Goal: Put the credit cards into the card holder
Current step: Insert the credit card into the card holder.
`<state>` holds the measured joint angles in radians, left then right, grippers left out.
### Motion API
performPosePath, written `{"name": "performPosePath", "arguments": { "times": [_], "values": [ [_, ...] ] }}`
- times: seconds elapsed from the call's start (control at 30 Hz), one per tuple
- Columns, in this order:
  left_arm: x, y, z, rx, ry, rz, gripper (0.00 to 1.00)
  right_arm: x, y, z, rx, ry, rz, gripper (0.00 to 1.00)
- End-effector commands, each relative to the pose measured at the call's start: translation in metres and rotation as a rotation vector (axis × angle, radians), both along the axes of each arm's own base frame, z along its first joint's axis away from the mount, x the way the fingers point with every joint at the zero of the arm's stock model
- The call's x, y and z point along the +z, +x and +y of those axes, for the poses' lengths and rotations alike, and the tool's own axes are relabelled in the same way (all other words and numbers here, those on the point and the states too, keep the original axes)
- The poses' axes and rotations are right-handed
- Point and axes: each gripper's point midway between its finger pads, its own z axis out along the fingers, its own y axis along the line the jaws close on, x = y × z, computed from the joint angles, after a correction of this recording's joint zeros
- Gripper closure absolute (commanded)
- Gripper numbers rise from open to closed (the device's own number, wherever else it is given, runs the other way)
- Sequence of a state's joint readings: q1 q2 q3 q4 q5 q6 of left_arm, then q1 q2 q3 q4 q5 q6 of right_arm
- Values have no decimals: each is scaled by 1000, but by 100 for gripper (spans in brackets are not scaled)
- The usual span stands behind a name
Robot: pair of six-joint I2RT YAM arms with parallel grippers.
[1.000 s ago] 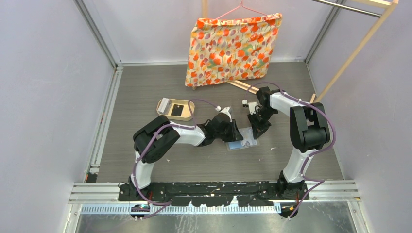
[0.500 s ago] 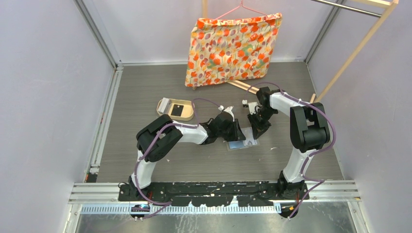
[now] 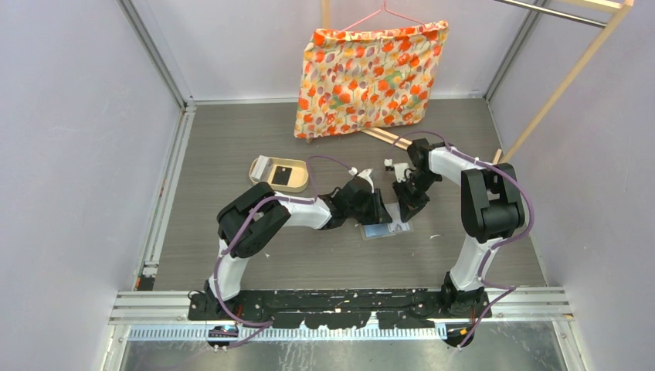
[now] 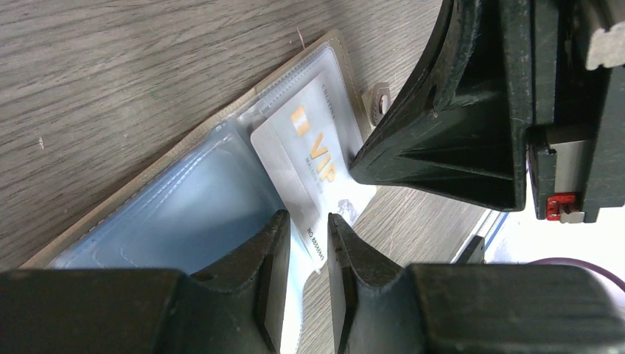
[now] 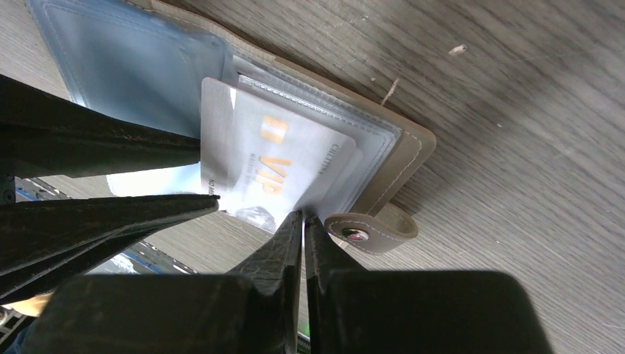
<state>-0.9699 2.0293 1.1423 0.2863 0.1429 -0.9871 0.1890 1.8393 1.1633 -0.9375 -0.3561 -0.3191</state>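
vip card [image 4: 309,158] looks stiff, thin, slick: nudge its 6 o'clock edge. left jaws parted astride it; right jaws clenched on card holder [image 4: 184,214] pocket lip.

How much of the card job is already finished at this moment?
Done: the card holder lies open; no card looks fully seated. In hand: the VIP card sits partly in a clear pocket, the left gripper with jaws narrowly apart around its free edge, the right gripper with jaws closed at the pocket edge. Remaining: push it home, then fetch the black card from the tan tray.
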Motion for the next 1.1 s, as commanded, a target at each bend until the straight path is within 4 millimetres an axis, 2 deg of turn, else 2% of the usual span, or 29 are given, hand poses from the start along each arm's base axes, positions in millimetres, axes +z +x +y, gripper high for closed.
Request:
{"name": "performPosePath", "arguments": {
  "times": [0.0,0.13,0.27,0.37,0.77,1.07],
  "values": [
    [9,-4,-10,-35,-18,-16,73,15,8,8,2,39,-45,90],
    [9,-5,-6,-34,-6,-22,69,24,11,9,-13,74,-63,89],
    [10,-6,-3,-40,2,-31,66,41,17,4,-41,113,-115,88],
    [9,-6,-3,-43,5,-35,65,46,20,-1,-60,124,-137,88],
    [11,-7,-6,-65,7,-34,65,16,20,-14,-96,33,-66,89],
    [7,-7,-16,-96,4,-15,65,-1,11,-8,-72,18,2,89]
  ]
}}
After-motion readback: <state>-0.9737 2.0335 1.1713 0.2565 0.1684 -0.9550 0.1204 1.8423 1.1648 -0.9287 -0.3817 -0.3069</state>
